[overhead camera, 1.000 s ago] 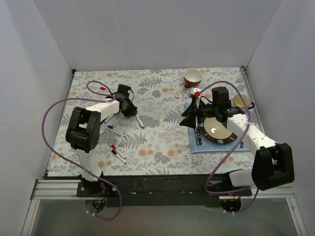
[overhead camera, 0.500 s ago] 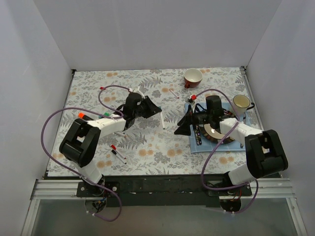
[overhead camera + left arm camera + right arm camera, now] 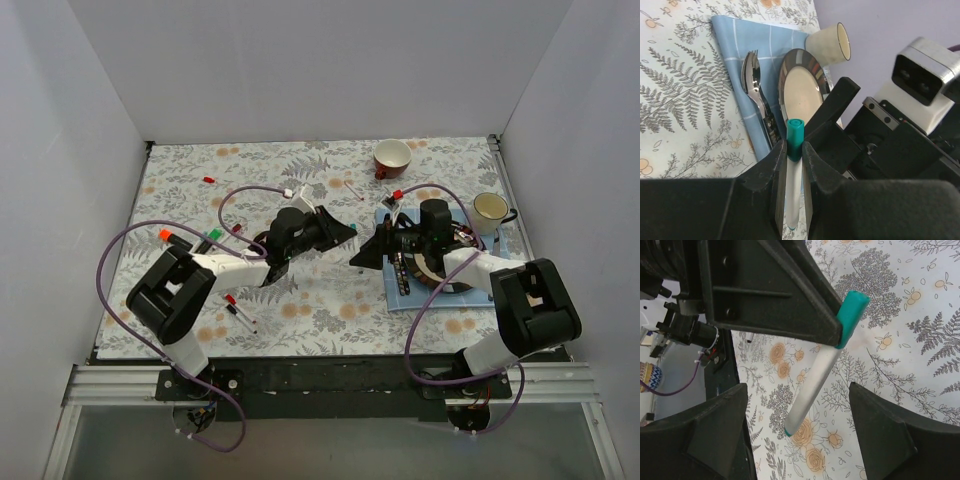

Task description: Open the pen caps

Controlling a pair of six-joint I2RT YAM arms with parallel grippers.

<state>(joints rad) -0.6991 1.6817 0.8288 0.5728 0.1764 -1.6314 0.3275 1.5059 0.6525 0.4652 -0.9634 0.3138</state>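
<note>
Left gripper (image 3: 793,150) jaws are pinched tight on a slim white marker pen (image 3: 792,192), w/ its teal plastic cap (image 3: 794,134) sticking out past the fingertips. The barrel's lower end is just inside the frame edge. Right gripper (image 3: 797,390) jaws are spread wide and hold nothing. 1 finger shows on either side of the barrel, but can't tell if the pen lies btwn them or beyond.

From above, the 2 grippers sit nose to nose just left of the blue checked cloth mat (image 3: 395,297). The held pen is too small to make out there.

On the mat:
- a steel spoon (image 3: 751,70), w/ a fork mostly hidden behind it
- a dark-rimmed round plate (image 3: 800,100), partly under the right arm

A cream cup (image 3: 490,207) stands at the mat's far right corner, and a red-and-white mug (image 3: 392,156) beyond the mat. Well left of the mat lie 2 red-capped pens (image 3: 238,312), plus an orange piece (image 3: 165,235) and a green piece (image 3: 214,236), too small to tell cap from pen.
</note>
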